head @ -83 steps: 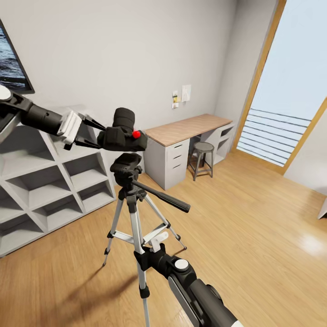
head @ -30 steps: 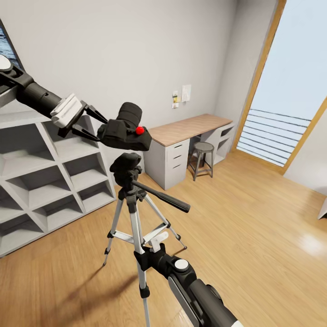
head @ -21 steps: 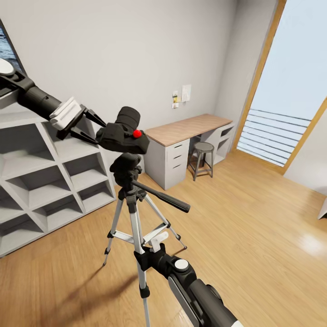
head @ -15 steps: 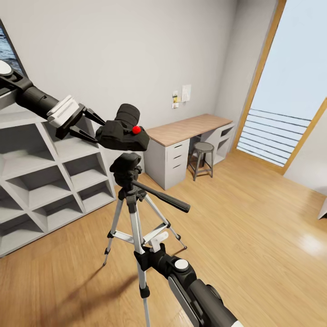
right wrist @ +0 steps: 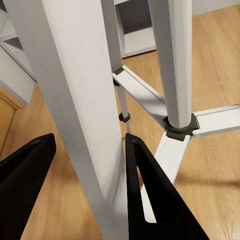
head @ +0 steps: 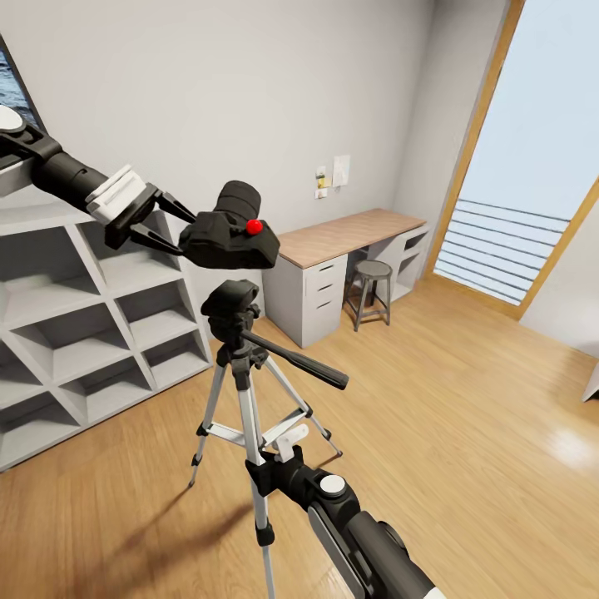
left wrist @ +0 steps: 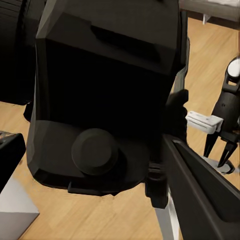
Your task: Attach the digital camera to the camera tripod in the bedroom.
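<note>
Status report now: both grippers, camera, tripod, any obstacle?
Left gripper shut on digital camera, held above the tripod head, not seated. Right gripper around a tripod leg. No obstacle between.

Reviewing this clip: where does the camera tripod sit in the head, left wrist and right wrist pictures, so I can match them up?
Head view: the camera tripod stands centre-left, its head just below the digital camera.
Left wrist view: its handle and silver leg lie beside the camera's dark body.
Right wrist view: a pale leg fills the foreground between the right gripper fingers.
Shared landmark: the wood plank floor.
</note>
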Available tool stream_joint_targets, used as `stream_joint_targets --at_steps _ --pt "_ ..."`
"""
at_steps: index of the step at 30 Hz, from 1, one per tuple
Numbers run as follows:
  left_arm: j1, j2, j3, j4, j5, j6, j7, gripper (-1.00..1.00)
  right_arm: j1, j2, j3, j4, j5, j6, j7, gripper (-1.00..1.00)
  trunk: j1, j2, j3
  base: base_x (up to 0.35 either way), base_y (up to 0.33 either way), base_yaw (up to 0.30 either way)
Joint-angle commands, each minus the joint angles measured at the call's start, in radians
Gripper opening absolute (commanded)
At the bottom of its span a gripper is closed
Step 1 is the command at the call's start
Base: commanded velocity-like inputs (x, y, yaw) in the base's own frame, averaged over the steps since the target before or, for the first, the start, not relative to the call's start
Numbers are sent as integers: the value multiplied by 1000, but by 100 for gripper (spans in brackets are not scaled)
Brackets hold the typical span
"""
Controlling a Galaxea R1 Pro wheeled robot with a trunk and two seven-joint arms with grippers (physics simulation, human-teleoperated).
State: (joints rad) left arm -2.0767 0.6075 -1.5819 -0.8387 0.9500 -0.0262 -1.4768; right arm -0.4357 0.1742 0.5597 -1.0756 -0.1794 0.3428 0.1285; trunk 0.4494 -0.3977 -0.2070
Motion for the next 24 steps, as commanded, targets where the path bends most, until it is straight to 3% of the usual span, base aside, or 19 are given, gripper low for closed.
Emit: stream_joint_targets --at_steps 1,11,16,24 --pt "-4 1 -9 -2 11 -2 -1 -100 -1 0 0 -1 -9 5 0 -100 1 -2 -2 0 0 0" --pt "-10 4 -13 -21 17 -22 -4 -100 -1 0 0 -1 -9 5 0 -100 1 -2 -2 0 0 0" --pt "-21 5 -89 -57 20 -25 -5 -100 -1 0 0 -1 -9 5 0 -100 1 -2 -2 0 0 0" --pt "-36 15 -125 -93 22 -35 -5 -100 -1 0 0 -1 -9 5 0 -100 1 -2 -2 0 0 0"
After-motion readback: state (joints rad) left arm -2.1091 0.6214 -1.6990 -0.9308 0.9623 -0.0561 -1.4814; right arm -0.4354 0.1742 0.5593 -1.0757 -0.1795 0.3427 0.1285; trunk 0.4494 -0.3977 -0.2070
